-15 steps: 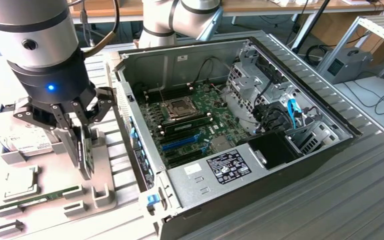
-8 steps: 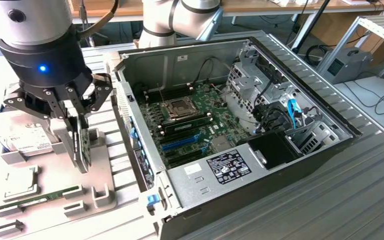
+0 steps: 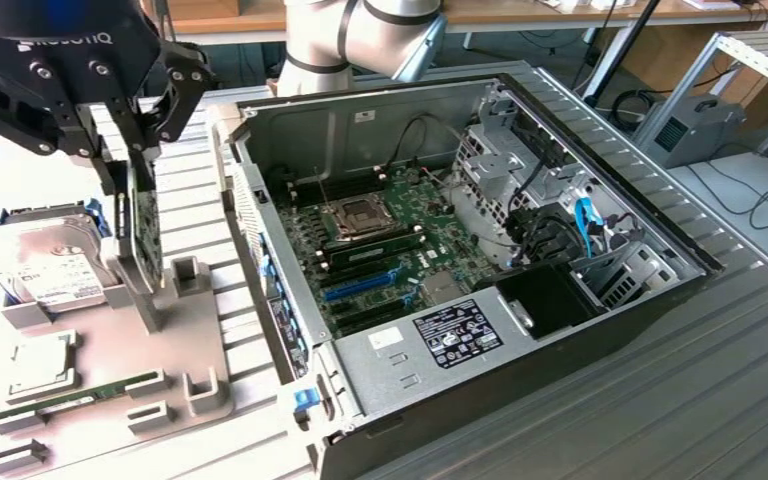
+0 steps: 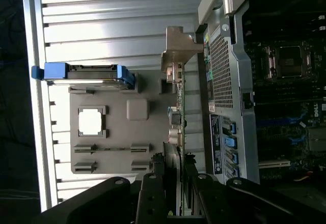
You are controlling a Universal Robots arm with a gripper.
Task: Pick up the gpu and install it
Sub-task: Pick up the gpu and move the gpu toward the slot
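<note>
The gpu [image 3: 147, 228] stands on edge over the grey fixture plate [image 3: 104, 335] at the exterior view's left, a thin dark card with a green board face. My gripper [image 3: 137, 162] comes down from above and is shut on the card's upper edge, one finger on each side. In the wrist view the gpu [image 4: 179, 109] shows edge-on, running from my gripper [image 4: 175, 175] to its metal bracket [image 4: 178, 51]. Whether the card's lower edge still rests in the fixture's posts I cannot tell.
The open computer case [image 3: 651, 290] lies to the exterior view's right, with its motherboard [image 3: 384, 235] and blue slots [image 3: 364, 285] exposed. On the fixture are a silver hard drive [image 3: 44, 262], a CPU [image 3: 40, 365] and a green RAM stick [image 3: 71, 398]. The case wall [image 4: 229, 81] stands close beside the card.
</note>
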